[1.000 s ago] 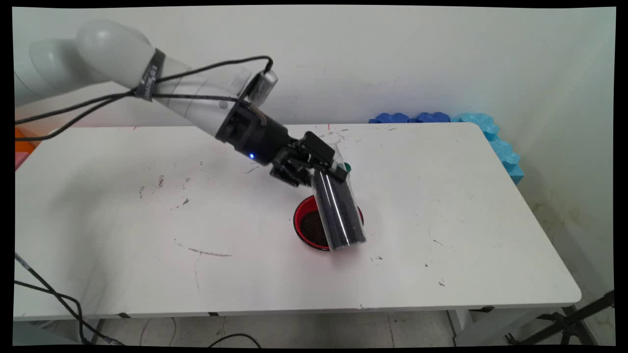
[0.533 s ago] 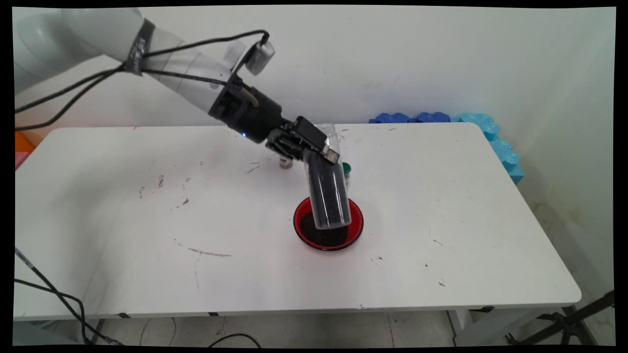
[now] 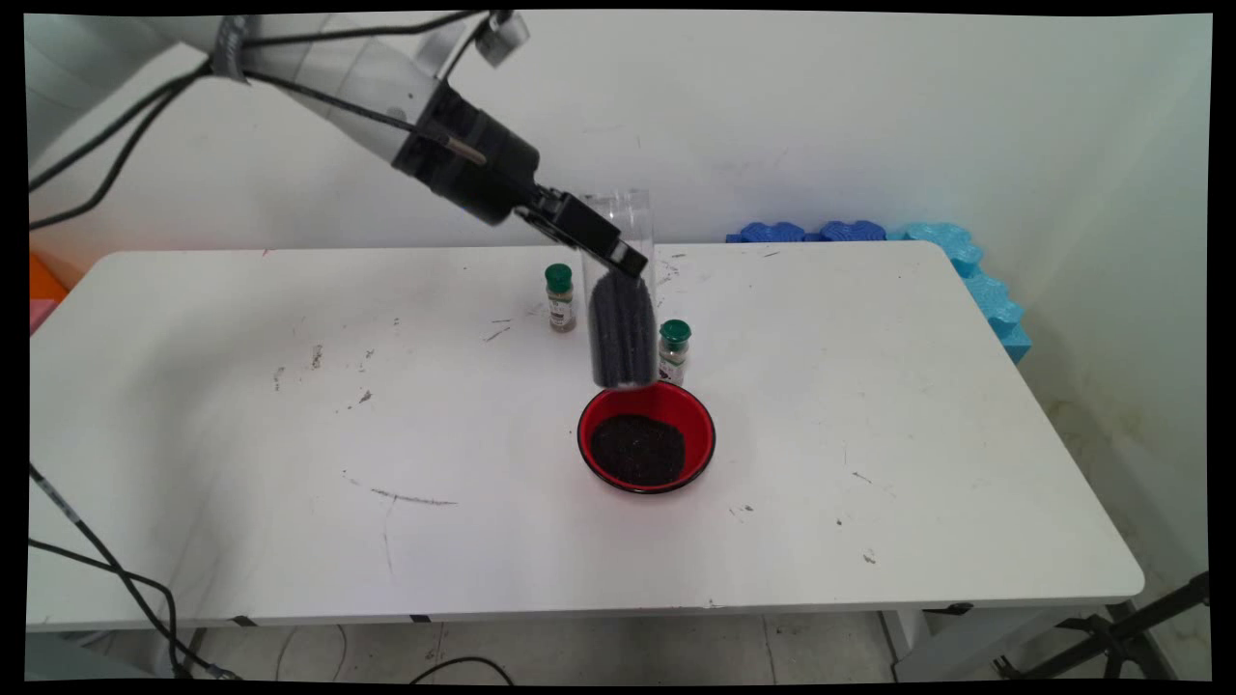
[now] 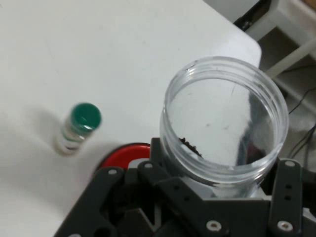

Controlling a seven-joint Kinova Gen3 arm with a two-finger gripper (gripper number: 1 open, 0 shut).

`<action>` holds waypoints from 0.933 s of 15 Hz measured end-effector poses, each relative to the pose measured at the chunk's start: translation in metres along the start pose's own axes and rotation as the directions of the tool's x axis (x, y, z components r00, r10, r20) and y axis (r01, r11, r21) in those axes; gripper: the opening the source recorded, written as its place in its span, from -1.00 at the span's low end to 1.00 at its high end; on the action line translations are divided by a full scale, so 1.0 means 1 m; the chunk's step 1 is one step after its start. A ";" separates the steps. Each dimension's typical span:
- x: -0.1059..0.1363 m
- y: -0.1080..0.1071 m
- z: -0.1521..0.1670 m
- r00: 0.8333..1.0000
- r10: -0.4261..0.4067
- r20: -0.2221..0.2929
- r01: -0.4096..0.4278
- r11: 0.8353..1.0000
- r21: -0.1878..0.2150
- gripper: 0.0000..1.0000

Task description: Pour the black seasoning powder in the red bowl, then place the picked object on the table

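Note:
My gripper [image 3: 616,263] is shut on a clear plastic jar [image 3: 622,314] partly filled with dark grains. The jar hangs nearly upright in the air, its bottom just above the far rim of a red bowl [image 3: 703,431] that holds a heap of the same dark grains. In the hand view the jar's open mouth [image 4: 224,118] faces the camera, with a few grains stuck inside, and the gripper [image 4: 224,185] clasps it from both sides. A sliver of the red bowl [image 4: 123,154] shows beside the linkage.
Two small green-capped spice bottles stand behind the bowl, one to the left [image 3: 559,297] and one just right of the jar [image 3: 674,352], the latter also in the hand view [image 4: 79,127]. Blue foam pieces [image 3: 980,280] line the table's [image 3: 290,434] far right corner.
The arm has risen and drawn back. The jar went from lying tilted low over the bowl to hanging nearly upright above its far rim.

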 end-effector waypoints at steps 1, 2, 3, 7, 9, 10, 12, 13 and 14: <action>0.004 0.000 -0.005 0.999 0.053 0.002 -0.053 0.998 0.016 -1.00; 0.006 0.000 -0.008 0.996 0.089 0.005 -0.089 0.996 0.027 -1.00; 0.008 0.000 -0.012 0.992 0.122 0.008 -0.123 0.992 0.039 -1.00; 0.010 0.000 -0.027 0.968 0.247 0.037 -0.250 0.965 0.086 -1.00; 0.007 -0.002 -0.034 0.952 0.301 0.058 -0.306 0.946 0.109 -1.00; 0.004 -0.004 -0.037 0.944 0.323 0.068 -0.329 0.937 0.121 -1.00; -0.002 -0.007 -0.043 0.927 0.365 0.084 -0.374 0.915 0.150 -1.00; -0.004 -0.008 -0.045 0.923 0.374 0.088 -0.384 0.910 0.159 -1.00; -0.008 -0.010 -0.047 0.918 0.386 0.092 -0.396 0.902 0.171 -1.00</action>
